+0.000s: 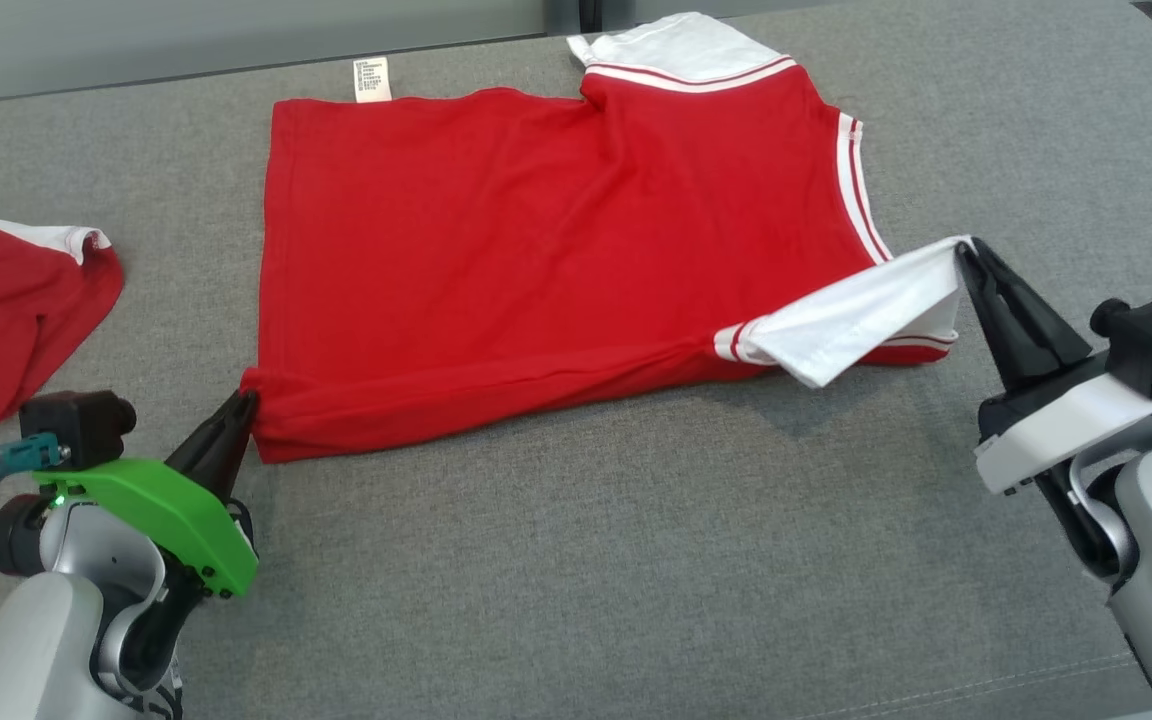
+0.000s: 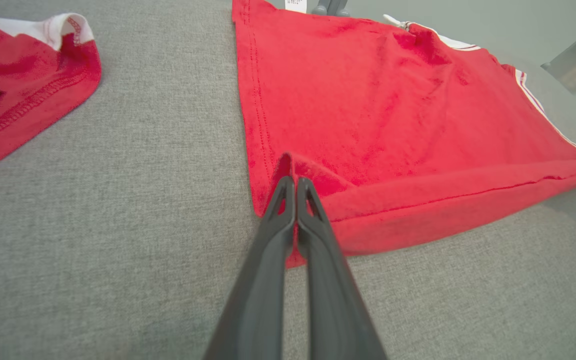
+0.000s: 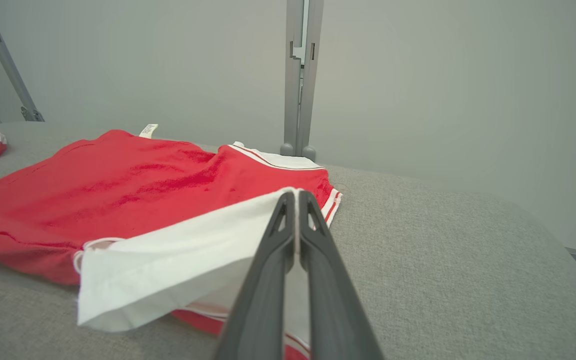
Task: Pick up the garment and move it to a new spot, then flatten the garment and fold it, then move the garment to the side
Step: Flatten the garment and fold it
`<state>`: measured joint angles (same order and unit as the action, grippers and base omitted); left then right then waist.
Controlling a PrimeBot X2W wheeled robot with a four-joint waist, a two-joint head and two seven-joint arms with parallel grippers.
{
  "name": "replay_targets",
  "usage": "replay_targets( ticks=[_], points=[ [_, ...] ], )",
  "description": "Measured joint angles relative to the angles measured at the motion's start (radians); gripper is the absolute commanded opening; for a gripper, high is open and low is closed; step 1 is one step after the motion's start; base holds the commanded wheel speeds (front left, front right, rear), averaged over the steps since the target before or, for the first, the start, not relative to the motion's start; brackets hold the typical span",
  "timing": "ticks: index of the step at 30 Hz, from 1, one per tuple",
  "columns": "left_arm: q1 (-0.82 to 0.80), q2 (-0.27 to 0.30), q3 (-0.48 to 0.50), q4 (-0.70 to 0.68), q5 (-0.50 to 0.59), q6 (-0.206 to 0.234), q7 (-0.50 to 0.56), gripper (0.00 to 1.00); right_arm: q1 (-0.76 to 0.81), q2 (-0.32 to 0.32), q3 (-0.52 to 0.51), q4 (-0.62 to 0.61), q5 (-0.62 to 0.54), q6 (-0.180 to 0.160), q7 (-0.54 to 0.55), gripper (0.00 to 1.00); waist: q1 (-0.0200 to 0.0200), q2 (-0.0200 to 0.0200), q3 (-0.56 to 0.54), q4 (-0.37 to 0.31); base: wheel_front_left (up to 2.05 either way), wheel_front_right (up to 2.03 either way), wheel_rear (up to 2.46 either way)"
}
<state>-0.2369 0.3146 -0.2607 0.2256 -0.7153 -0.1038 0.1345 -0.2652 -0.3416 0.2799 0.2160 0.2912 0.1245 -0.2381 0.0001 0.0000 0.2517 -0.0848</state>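
Observation:
The garment is a red T-shirt with white, red-striped sleeves, lying mostly flat on the grey cushion. Its near edge is lifted into a fold. My left gripper is shut on the garment's near left hem corner, and the left wrist view shows red cloth pinched between the left gripper's closed fingers. My right gripper is shut on the tip of the white sleeve, holding it raised off the surface. In the right wrist view the white sleeve hangs from the right gripper's fingertips.
A second red garment with a white collar lies at the left edge of the cushion, also in the left wrist view. A metal post stands behind the cushion against a grey wall. Bare grey cushion stretches along the front.

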Motion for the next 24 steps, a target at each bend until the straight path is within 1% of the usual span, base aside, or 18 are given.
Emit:
replay_targets(
  ticks=[4,7,14,17,18,24],
  points=[
    [-0.061,0.012,-0.027,-0.017,0.022,0.007,0.042,0.0,-0.037,-0.051,0.007,0.001,0.0,0.0,0.022,0.0,0.0,0.0,0.021,0.005,0.0,0.0,0.0],
    [-0.095,0.01,-0.039,-0.032,0.03,0.009,0.067,0.0,-0.052,-0.067,0.017,0.004,0.009,0.0,0.036,0.0,0.0,0.0,0.034,0.014,0.0,0.0,0.0],
    [-0.149,0.002,-0.064,-0.03,0.044,0.025,0.116,0.0,-0.107,-0.09,0.034,0.03,0.028,0.0,0.061,0.0,0.0,0.0,0.061,0.034,0.0,0.0,0.0],
    [-0.186,-0.022,-0.079,-0.022,0.047,0.026,0.132,0.0,-0.126,-0.101,0.036,0.052,0.04,0.0,0.074,0.0,0.0,0.0,0.071,0.047,0.0,0.0,0.0],
    [-0.211,-0.034,-0.083,-0.012,0.047,0.026,0.139,0.0,-0.143,-0.107,0.043,0.062,0.054,0.0,0.082,0.0,0.0,0.0,0.078,0.055,0.0,0.0,0.0],
    [-0.255,-0.042,-0.087,0.042,0.057,0.038,0.15,0.0,-0.207,-0.11,0.098,0.092,0.063,0.0,0.11,0.0,0.0,0.0,0.093,0.069,0.0,0.0,0.0]
  ],
)
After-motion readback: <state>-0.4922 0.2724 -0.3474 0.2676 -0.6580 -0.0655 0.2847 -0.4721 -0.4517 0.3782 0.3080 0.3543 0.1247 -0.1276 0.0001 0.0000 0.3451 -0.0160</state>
